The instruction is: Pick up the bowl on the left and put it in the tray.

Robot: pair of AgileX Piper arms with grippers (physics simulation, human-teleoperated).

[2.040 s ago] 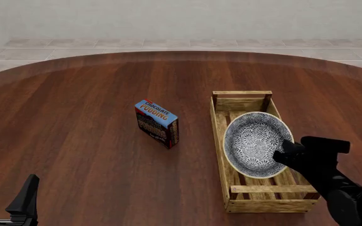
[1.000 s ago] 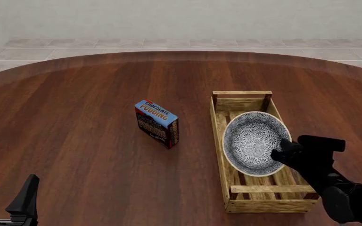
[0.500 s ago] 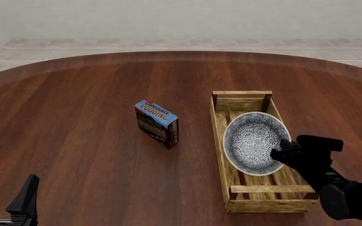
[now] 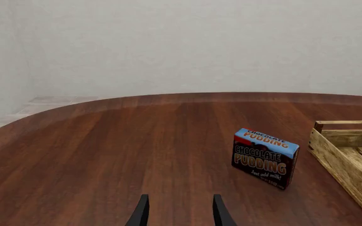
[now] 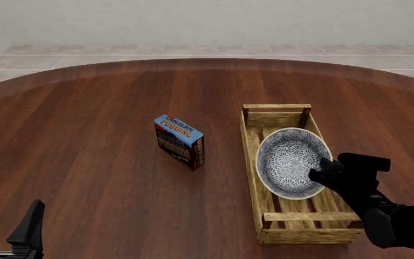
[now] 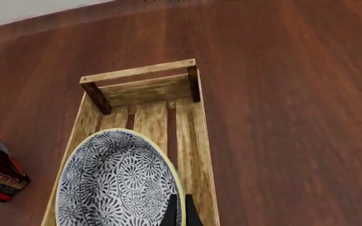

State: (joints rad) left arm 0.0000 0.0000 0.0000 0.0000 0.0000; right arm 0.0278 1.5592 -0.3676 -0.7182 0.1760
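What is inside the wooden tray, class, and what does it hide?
Inside the tray sits the patterned bowl, with the right tool closed on its rim. Bare slats show at both ends. The slats beneath the bowl are covered, so whether it rests flat cannot be seen.

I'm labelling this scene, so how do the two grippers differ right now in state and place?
The right gripper is shut on the bowl rim, over the tray; the left gripper is open and holds nothing. The right one sits at the table's right side, the left one low at the near-left edge, far from the pudding box. Both are black, two-fingered.
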